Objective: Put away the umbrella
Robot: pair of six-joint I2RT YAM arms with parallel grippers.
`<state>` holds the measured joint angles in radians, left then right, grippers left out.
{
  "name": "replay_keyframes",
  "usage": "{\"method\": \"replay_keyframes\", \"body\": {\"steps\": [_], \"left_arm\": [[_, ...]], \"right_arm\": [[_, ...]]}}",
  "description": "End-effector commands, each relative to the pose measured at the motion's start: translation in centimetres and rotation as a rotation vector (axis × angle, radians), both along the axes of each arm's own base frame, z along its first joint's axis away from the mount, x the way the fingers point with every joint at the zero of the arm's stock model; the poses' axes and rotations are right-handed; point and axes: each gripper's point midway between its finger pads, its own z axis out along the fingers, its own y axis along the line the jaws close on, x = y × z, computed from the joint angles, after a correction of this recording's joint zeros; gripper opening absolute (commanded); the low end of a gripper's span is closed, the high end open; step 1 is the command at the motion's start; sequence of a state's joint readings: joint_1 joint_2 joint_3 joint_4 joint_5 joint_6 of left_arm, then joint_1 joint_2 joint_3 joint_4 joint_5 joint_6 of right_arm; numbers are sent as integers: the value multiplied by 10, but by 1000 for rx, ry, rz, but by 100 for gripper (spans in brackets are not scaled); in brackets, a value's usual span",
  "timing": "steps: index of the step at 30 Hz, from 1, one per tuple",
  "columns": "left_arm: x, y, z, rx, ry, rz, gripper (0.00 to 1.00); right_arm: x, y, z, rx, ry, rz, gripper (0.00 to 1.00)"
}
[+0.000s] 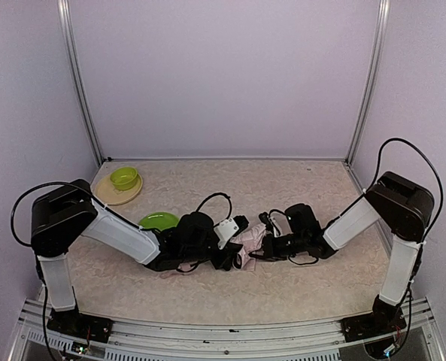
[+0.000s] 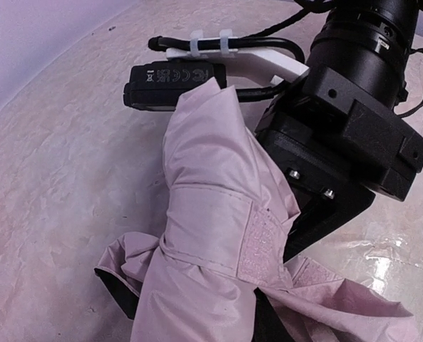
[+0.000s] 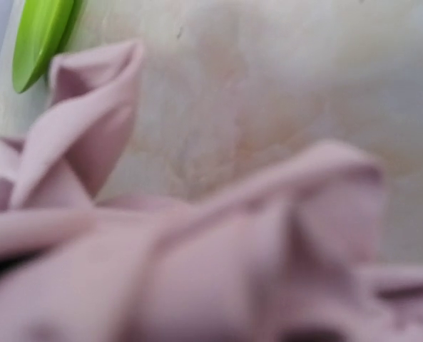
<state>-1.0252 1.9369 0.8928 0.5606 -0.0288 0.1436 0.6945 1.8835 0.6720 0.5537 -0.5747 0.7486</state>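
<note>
Top external, overall: both arms reach inward and low, with their wrists meeting near the front middle of the table (image 1: 305,180).
left arm: the upper link stands upright from its base, and the elbow block sits high at the left edge. The white forearm slopes down to the right, with the black wrist just above the tabletop.
green bowl (image 1: 124,177): upright on a cream plate (image 1: 111,197) in the back-left corner, well apart from both arms.
green plate (image 1: 159,220): on the table just behind the left forearm.
left gripper (image 1: 232,254): pointed right, into the fabric. Its fingers are hidden both overhead and in its own wrist view, so I cannot tell whether they are open or closed.
umbrella (image 1: 250,242): collapsed, lying on the table between the two grippers and touching both. The left wrist view shows bunched pale pink fabric crossed by a strap (image 2: 204,214) that ends in a fuzzy fastening patch (image 2: 262,246). Black lining (image 2: 117,288) shows at the lower edge.
right gripper (image 1: 266,242): pointed left and down, with its fingers buried under a raised fold of fabric. The jaws are closed — whether fabric sits between them cannot be told.
right wrist view: blurred pink folds fill the lower half of the frame, with a sliver of the green plate at upper left.
right arm: the upper link rises from its base to a high elbow block at the right edge. The white forearm slopes down to the left, with the wrist low over the table.
</note>
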Motion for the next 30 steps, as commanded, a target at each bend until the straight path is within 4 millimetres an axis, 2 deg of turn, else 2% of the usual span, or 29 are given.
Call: {"method": "replay_keyframes", "body": {"steps": [1,4,7,10,12,15,17,20,21,24,27,30], "left_arm": [[-2,27,-53,224,-12,33,0],[-6,37,-66,280,-2,21,0],[-3,38,-65,268,8,26,0],[-4,36,-62,244,16,14,0],[-3,37,-62,243,19,18,0],[-2,37,-60,235,15,28,0],[3,39,-56,218,15,56,0],[23,47,-35,107,51,116,0],[28,47,-20,36,64,124,0],[51,64,20,-135,76,175,0],[52,64,50,-234,66,140,0],[54,61,61,-270,51,142,0]], "right_arm": [[-29,9,-1,28,19,91,5],[-31,7,1,27,32,84,13],[-35,4,3,34,42,74,19],[-35,1,1,29,34,58,9],[-36,2,2,33,39,63,8],[-37,0,4,39,34,61,0],[-40,1,7,47,36,68,0],[-48,-1,5,30,44,80,0],[-52,-2,4,32,53,81,0],[-59,-8,-3,42,81,67,0],[-55,-4,-6,27,65,73,0],[-52,10,1,20,25,113,0]]}}
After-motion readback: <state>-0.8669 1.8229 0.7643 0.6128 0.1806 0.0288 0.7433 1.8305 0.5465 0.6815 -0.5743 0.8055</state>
